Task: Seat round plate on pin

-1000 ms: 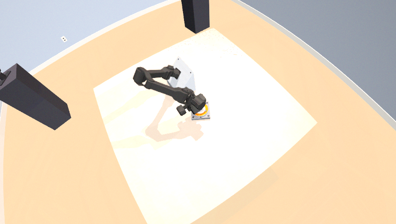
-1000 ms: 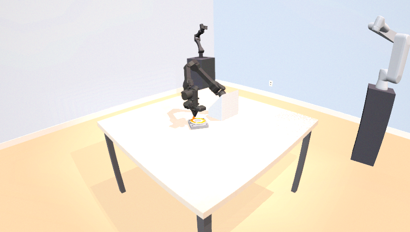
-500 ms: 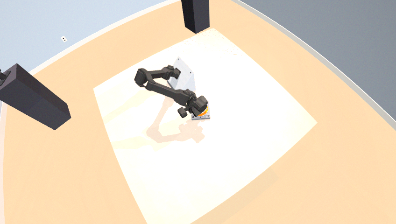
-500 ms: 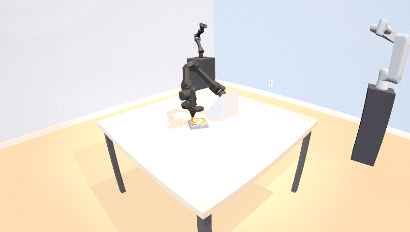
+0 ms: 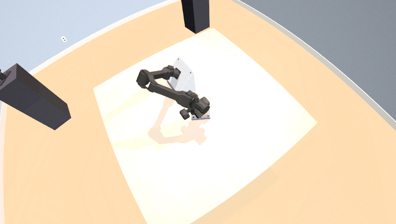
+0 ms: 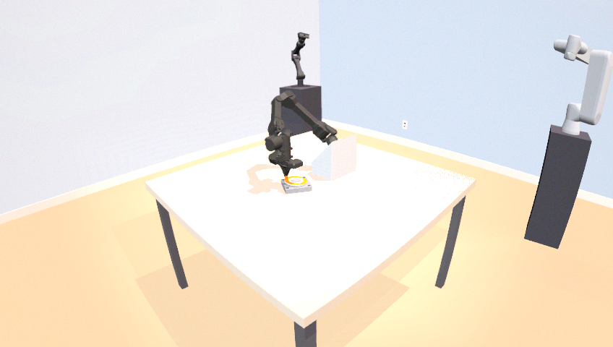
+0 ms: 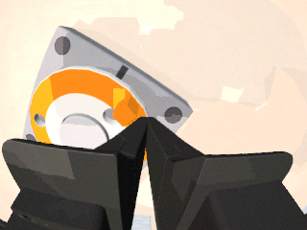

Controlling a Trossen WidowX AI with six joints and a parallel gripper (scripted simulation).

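Observation:
The round plate [image 6: 296,183] [image 7: 77,81], orange around a white centre, sits around the round post [image 7: 83,131] on the grey square base [image 5: 201,118] [image 6: 297,189] [image 7: 155,96]. Its orange tab [image 7: 127,114] stands up from the rim, on the side toward the fingers in the wrist view. A hole [image 7: 109,115] is next to the tab. My gripper [image 6: 285,176] [image 7: 146,123] is shut and empty; its tips are right beside the tab, apparently at it. I cannot tell whether they touch. The pin is not visible. Fingers hide the plate's near part. I cannot tell whether the plate is flat.
The base has dark corner screws [image 7: 62,45] and a dark mark [image 7: 122,72] on its edge. The arm's light angled mount [image 5: 181,73] [image 6: 343,157] stands behind the base on the white table [image 6: 301,249]. Dark pedestals [image 5: 36,97] [image 6: 554,189] stand off the table.

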